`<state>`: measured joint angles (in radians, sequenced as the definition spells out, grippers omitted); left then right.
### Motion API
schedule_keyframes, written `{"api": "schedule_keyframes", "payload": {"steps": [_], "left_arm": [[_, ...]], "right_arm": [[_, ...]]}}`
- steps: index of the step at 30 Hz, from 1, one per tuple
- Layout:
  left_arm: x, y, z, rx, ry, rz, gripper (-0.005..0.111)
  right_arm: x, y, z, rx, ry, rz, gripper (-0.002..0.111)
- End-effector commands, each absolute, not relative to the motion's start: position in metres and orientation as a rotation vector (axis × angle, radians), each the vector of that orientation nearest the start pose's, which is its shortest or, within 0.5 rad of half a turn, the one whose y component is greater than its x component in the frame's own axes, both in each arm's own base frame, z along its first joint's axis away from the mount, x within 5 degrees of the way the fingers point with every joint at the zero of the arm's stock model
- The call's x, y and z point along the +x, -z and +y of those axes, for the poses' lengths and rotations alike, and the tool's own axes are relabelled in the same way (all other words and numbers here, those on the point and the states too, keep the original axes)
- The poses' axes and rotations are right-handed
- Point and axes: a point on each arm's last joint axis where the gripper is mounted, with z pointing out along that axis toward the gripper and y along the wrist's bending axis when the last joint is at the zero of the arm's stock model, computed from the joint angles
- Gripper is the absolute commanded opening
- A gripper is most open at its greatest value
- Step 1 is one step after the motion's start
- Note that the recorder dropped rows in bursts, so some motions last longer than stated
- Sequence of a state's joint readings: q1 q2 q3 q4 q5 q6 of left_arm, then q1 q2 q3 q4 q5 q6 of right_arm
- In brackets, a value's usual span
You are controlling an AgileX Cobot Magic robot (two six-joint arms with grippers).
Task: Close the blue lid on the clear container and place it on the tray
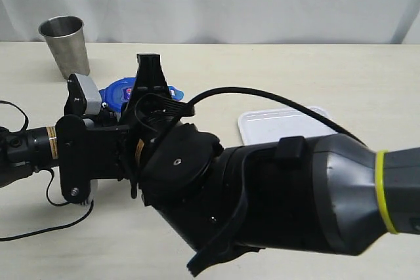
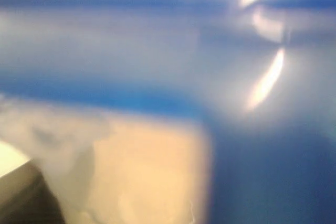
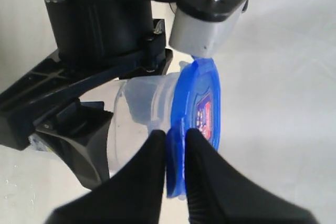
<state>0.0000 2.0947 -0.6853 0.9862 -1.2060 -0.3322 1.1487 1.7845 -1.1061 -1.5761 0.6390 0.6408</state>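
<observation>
**Desk:** Exterior first. Where is the lid?

**Me:** I see only a slice of the blue lid [image 1: 118, 91], upper left of centre, behind my right gripper [image 1: 148, 63], whose black fingers point up the frame. The tray [image 1: 262, 126] lies right of centre, well apart, with bare table [image 1: 216, 70] between them. A steel cup [image 1: 63, 44] stands at upper left.

**Desk:** Left wrist?

**Me:** Blurred blue fills most of it, with a tan patch low down. I cannot read the jaws there.

**Desk:** Right wrist?

**Me:** The clear container [image 3: 139, 103] lies sideways, long axis across the frame, mouth to the right. The lid stands on edge at that mouth, sticker facing right. My right jaws stand part open around the lid's lower rim. The left gripper [image 3: 118, 111] clasps the container's sides. There is pale curtain at right.
</observation>
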Motion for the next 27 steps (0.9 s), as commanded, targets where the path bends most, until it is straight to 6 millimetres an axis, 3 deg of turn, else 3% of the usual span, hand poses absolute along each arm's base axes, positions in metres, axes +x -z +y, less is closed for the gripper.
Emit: {"api": "schedule_keyframes", "payload": {"steps": [1,11,17,21,27], "left_arm": [[0.312,-0.092,-0.072,0.727,0.750,1.690,0.000],[0.312,-0.092,-0.071,0.720,0.747,1.690,0.000],[0.312,-0.092,-0.071,0.720,0.747,1.690,0.000],[0.312,-0.092,-0.071,0.720,0.747,1.690,0.000],[0.312,-0.092,-0.071,0.716,0.745,1.691,0.000]], "right_arm": [[0.206,-0.230,0.322,-1.577,0.537,1.351,0.015],[0.206,-0.229,0.320,-1.559,0.537,1.400,0.017],[0.207,-0.229,0.317,-1.534,0.563,1.435,0.038],[0.208,-0.233,0.314,-1.513,0.578,1.447,0.046],[0.196,-0.252,0.315,-1.500,0.356,1.463,0.046]]}}
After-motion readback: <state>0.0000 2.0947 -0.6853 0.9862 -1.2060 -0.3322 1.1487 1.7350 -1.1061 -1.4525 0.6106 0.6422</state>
